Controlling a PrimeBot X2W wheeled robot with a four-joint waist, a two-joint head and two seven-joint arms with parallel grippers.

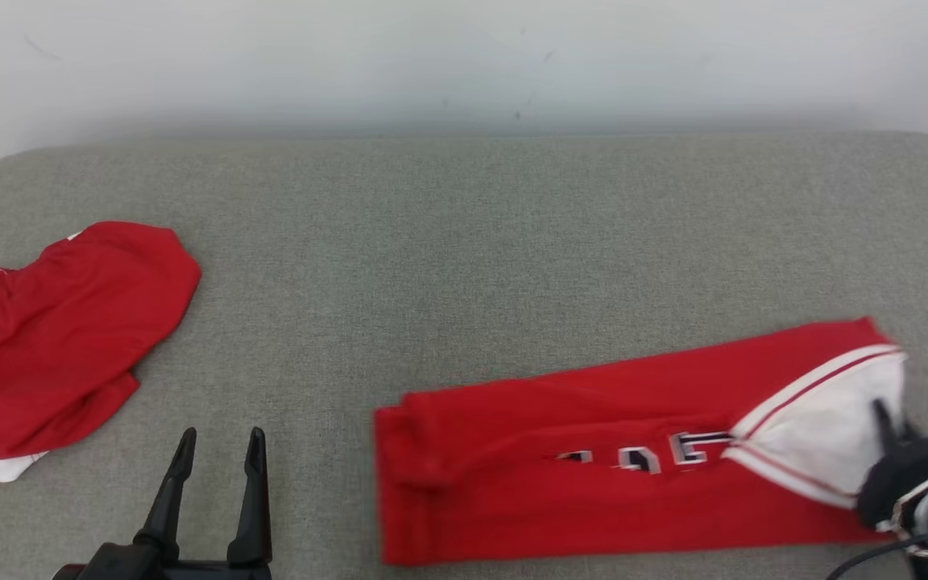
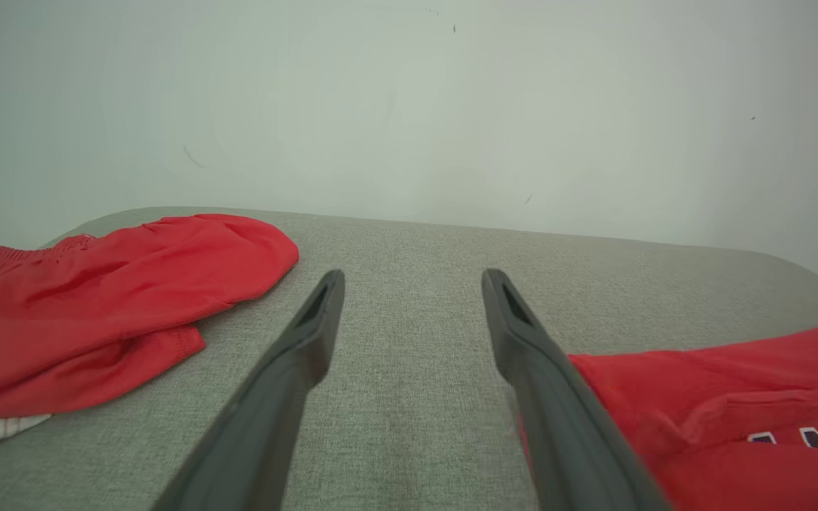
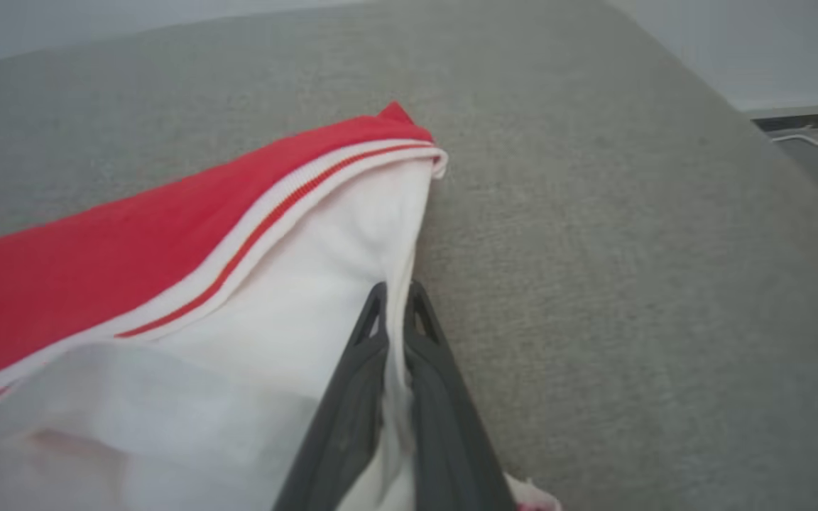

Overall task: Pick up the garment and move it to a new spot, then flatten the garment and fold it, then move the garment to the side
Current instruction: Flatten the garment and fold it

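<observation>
Two pincers are showing along the bottom of the head view. The left pincer (image 1: 222, 439) is hanging released over the bare grey counter (image 1: 472, 258) at lower left. The right pincer (image 3: 396, 301) is clenching the white edge of the red garment (image 1: 577, 475), which is lying folded in a long strip at lower right. Farther up, at the left edge, a second red cloth (image 1: 61, 338) is lying crumpled, and a pale wall (image 1: 464, 56) is rising behind.

Dark lettering (image 1: 677, 453) edged in white is showing across the front of the folded red jersey (image 1: 512, 483). The fold is cutting it off and blur is smearing it, so nothing is reading as a word or number.
</observation>
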